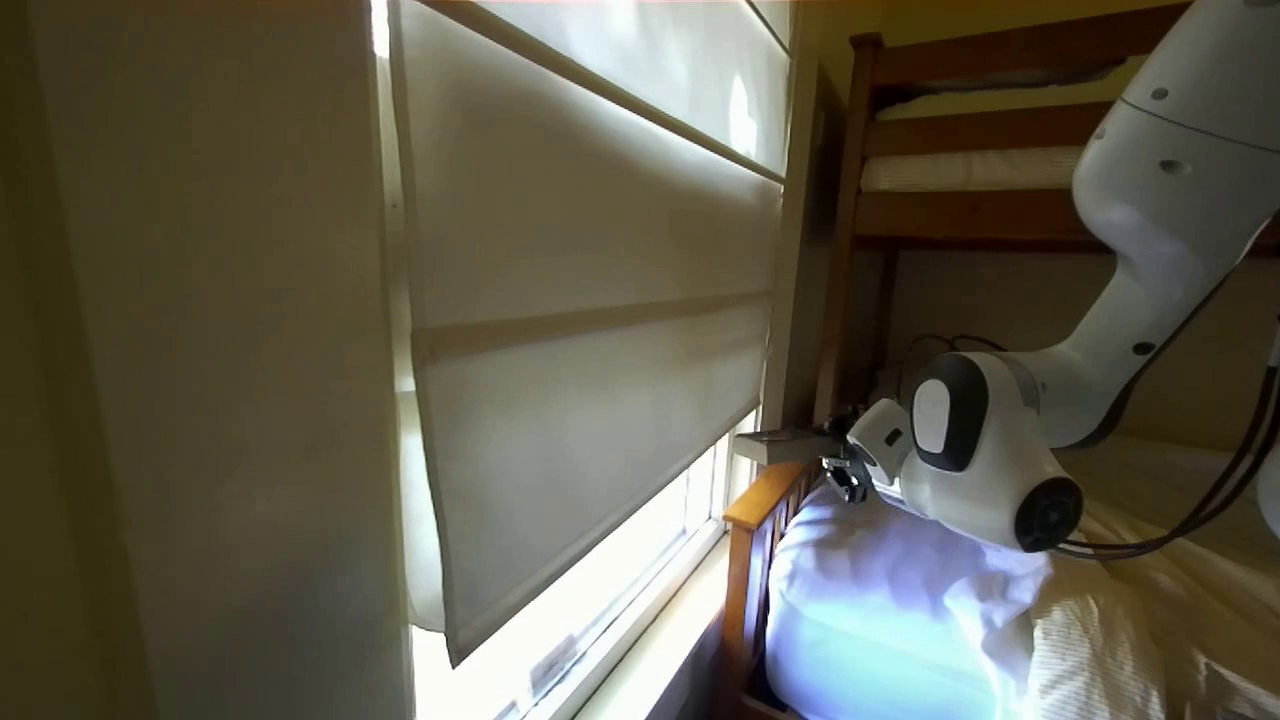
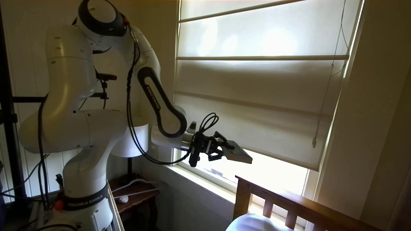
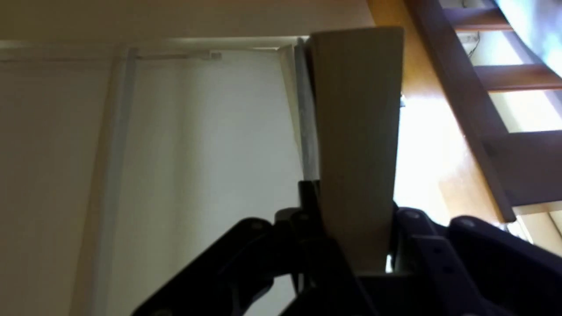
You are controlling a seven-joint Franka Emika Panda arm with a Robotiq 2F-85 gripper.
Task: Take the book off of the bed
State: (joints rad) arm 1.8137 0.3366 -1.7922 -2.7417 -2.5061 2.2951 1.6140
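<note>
Dim bedroom corner, cream-walled. Filling much of one side, a bunk bed (image 1: 970, 213) of brown wood, rumpled white bedding (image 1: 900, 570) on the lower level, slatted footboard (image 2: 289, 202) close to the window (image 2: 276, 173). Across that window, a pale Roman blind (image 2: 257, 83) let most of the way down, perhaps to cut glare, with a bright strip left below. Reaching out in front of the blind in an exterior view, a white Franka Panda arm (image 2: 96, 134), presumably stretched this far to keep the load clear of the bedding. Behind the arm, a wooden side table (image 2: 141, 197) bearing a white-shaded lamp (image 2: 126, 148), both well apart from the work. At the arm's end, the Robotiq gripper (image 3: 354, 206), narrowed and holding the book (image 2: 240, 153), fingers (image 3: 310, 199) on opposite covers, probably for the sure pinch of two flat faces. Whereabouts of the book: in the air, touching neither bedding nor, as far as can be judged, footboard; cannot tell whether above the top rail or past it. Lift seemingly done, setting down not yet; next, probably a slow, level carry, with some risk of twisting in the pinch. One long pale side of the book, probably page edges, turned toward the wrist view, leaving both covers to the fingers
</note>
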